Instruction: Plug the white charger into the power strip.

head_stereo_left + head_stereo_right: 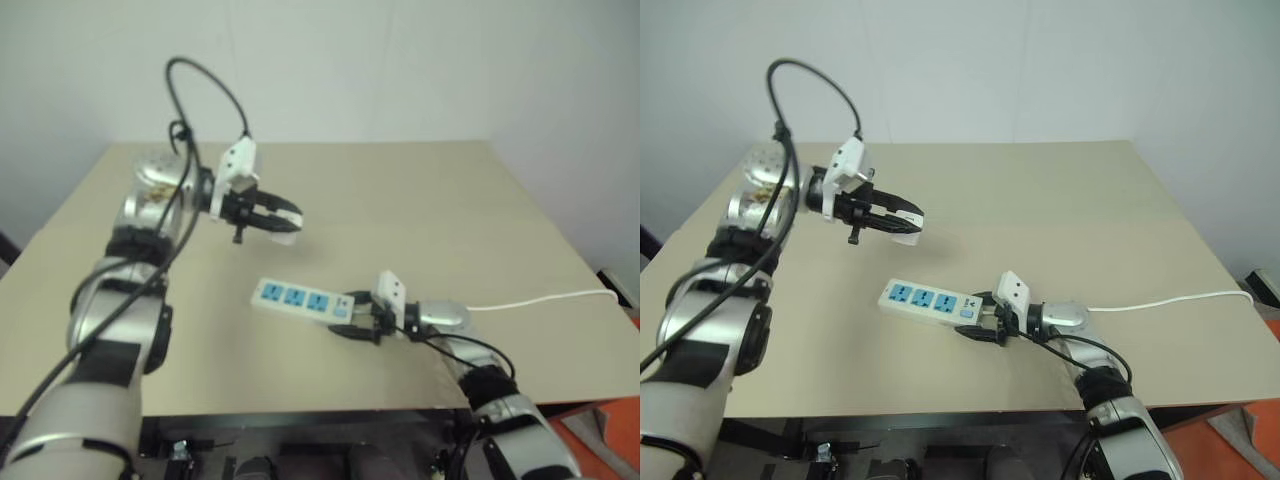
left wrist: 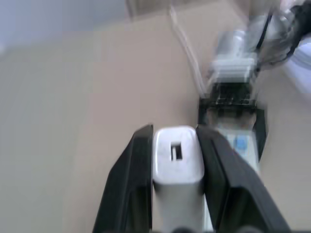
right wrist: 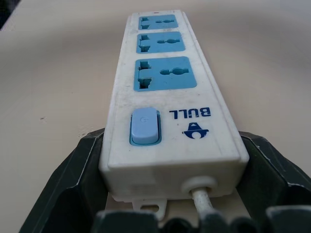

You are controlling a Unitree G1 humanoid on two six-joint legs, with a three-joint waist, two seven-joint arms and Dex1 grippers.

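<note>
Charger held aloft, strip braced on the beige tabletop (image 1: pixel 420 200).

The left gripper (image 1: pixel 280 222) clenches the small white boxy charger (image 2: pixel 177 160) above and beyond the long white power strip (image 1: pixel 300 299) with three blue sockets; the right gripper (image 1: pixel 352 322) clasps the strip's switch end, thin white cable (image 1: pixel 545 298) trailing away, sockets unobstructed.

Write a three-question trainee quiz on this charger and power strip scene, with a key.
1. True or false: the white charger is already plugged into the power strip.
2. Which gripper is shut on the charger: A left, B right?
3. How many blue socket faces does the strip have?

Key:
1. False; the left gripper holds it above the table.
2. A; the right gripper has the strip's switch end between its fingers.
3. Three.
</note>
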